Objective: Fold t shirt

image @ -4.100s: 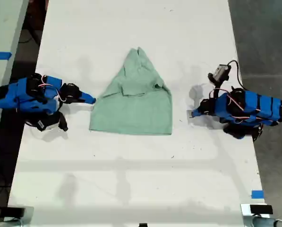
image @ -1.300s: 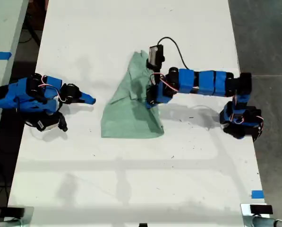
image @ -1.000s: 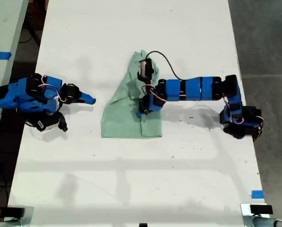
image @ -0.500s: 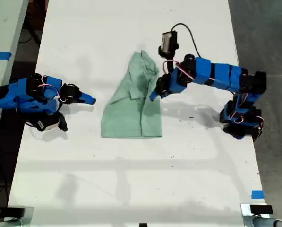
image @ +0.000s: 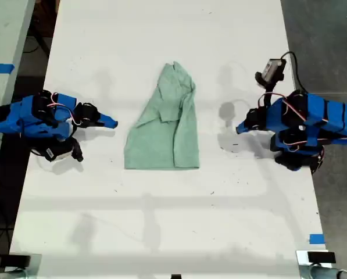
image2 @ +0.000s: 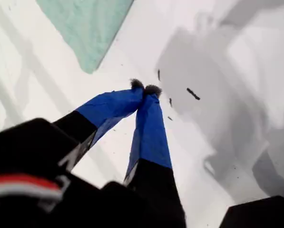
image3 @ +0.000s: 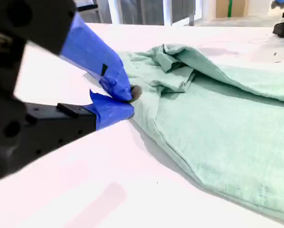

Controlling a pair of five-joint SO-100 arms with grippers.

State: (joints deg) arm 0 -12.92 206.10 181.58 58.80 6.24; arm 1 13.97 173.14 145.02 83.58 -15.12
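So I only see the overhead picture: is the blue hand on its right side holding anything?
Observer: No. Its own camera shows the first hand with its tips pressed together, nothing between them, over bare table.
Visitor: And the other hand?
Observer: The second hand is closed and empty too, its tips low beside the t shirt edge.
Visitor: Is the shirt lying flat?
Observer: Not quite. That low camera shows a fold bunched up near its narrow end.
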